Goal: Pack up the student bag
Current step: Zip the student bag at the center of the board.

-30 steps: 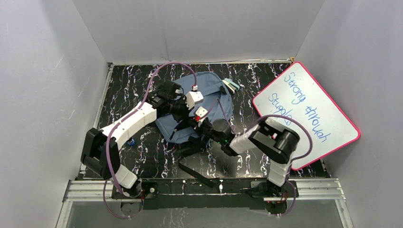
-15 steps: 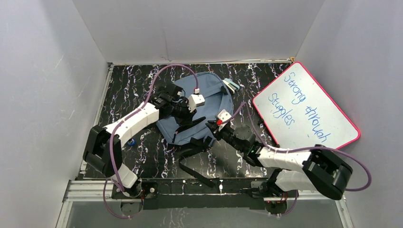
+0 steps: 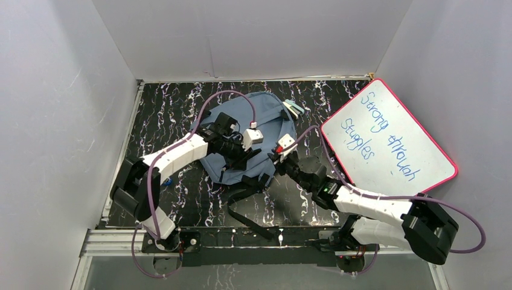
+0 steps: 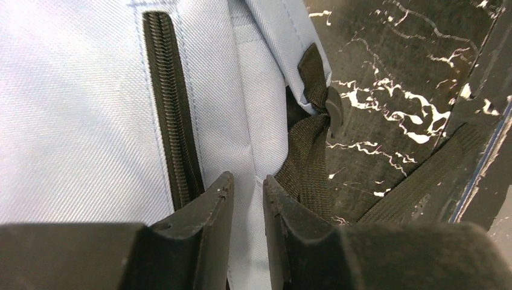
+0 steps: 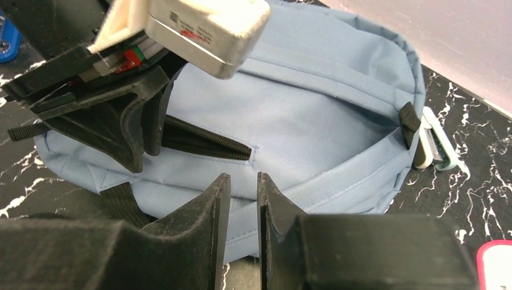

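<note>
Backpack (image 3: 256,136) under left gripper (image 4: 247,199); right gripper (image 5: 240,199) beside near edge.

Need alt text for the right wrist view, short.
Right gripper, fingers nearly closed on nothing, hovers over a slate-blue backpack on a black marbled table. The left gripper moves near the backpack's front zipper.
</note>
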You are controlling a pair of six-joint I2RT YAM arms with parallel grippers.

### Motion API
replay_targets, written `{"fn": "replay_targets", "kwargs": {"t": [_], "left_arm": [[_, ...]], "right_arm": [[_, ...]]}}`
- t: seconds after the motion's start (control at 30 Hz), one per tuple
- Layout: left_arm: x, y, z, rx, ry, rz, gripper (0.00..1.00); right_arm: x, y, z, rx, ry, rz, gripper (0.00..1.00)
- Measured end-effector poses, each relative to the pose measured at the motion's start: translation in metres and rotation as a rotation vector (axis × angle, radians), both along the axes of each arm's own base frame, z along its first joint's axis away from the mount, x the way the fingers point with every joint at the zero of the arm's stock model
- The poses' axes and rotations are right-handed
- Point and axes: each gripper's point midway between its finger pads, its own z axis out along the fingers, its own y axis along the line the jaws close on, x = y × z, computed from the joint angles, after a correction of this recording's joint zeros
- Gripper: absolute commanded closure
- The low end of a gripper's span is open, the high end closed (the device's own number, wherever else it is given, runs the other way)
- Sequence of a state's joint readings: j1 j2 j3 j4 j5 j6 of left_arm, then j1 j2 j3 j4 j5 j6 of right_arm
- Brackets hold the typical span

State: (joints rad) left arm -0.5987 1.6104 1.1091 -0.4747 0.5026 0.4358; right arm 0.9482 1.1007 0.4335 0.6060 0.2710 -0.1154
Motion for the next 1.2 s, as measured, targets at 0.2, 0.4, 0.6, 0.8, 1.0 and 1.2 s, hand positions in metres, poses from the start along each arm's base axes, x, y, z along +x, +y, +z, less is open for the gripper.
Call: {"fn": "replay_targets", "kwargs": {"t": [0.2, 0.4, 0.6, 0.8, 1.0, 1.2], "left_arm": [[0.014, -0.007, 0.051, -0.112, -0.128, 0.093, 0.69], [0.040, 0.015, 0.102, -0.207, -0.279, 0.457, 0.42], [0.042, 0.067, 0.093, -0.245, -0.268, 0.927, 0.19], [0.047, 0.126, 0.097, -0.346, -0.200, 1.316, 0.18], [0.049, 0.156, 0.088, -0.347, -0.129, 1.504, 0.18], [0.047, 0.176, 0.080, -0.332, -0.085, 1.611, 0.17]], "right_arm": [[0.004, -0.004, 0.014, 0.031, 0.025, -0.050, 0.61], [0.007, 0.000, 0.026, 0.095, 0.185, -0.125, 0.53], [0.011, 0.024, 0.041, 0.153, 0.343, -0.143, 0.38], [0.004, 0.035, 0.021, 0.126, 0.473, -0.134, 0.14], [0.008, 0.031, 0.005, 0.059, 0.555, -0.174, 0.01], [0.023, 0.021, 0.001, 0.057, 0.632, -0.167, 0.11]]}}
